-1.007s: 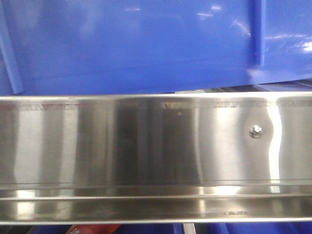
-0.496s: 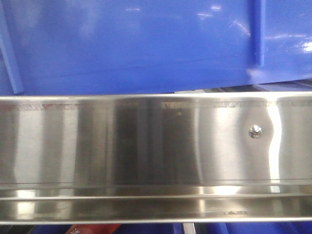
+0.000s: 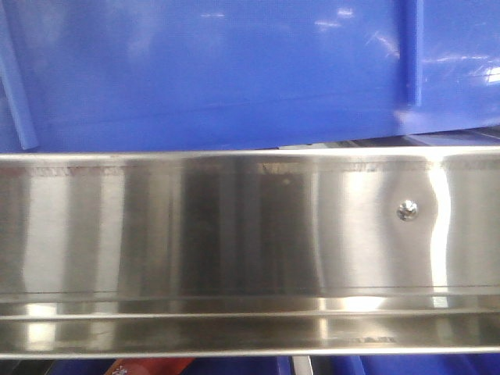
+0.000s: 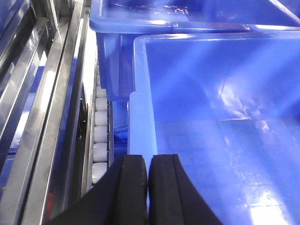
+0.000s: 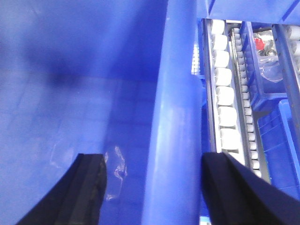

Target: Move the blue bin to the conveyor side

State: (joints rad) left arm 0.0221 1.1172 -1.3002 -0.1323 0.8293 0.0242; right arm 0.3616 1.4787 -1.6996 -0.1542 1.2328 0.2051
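In the front view, the upper part is filled by one glossy wall of the blue bin [image 3: 219, 70], on which two vertical ribs are seen, one at the left and one at the right. Just under it a steel rail [image 3: 234, 234] is stretched across the whole width, and a screw [image 3: 407, 208] is set into its right part. No gripper is shown here.

In the left wrist view, the bin [image 4: 211, 93] is seen from above, with its left rim running up from the left gripper [image 4: 148, 159]. The two black fingers are pressed almost together, with only a sliver of blue between them, and nothing is held. They are placed over the rim; whether it is touched cannot be told. A second bin [image 4: 187, 18] is set just behind the first. A roller row [image 4: 101, 140] is laid just beside the bin's left wall, and steel rails [image 4: 47, 93] lie further left.

In the right wrist view, the bin's [image 5: 56, 70] right rim is straddled by the right gripper [image 5: 152, 159]. Its fingers are spread wide, one inside the bin and one outside, and nothing is gripped. White rollers [image 5: 225, 93] are lined up just beside the rim.
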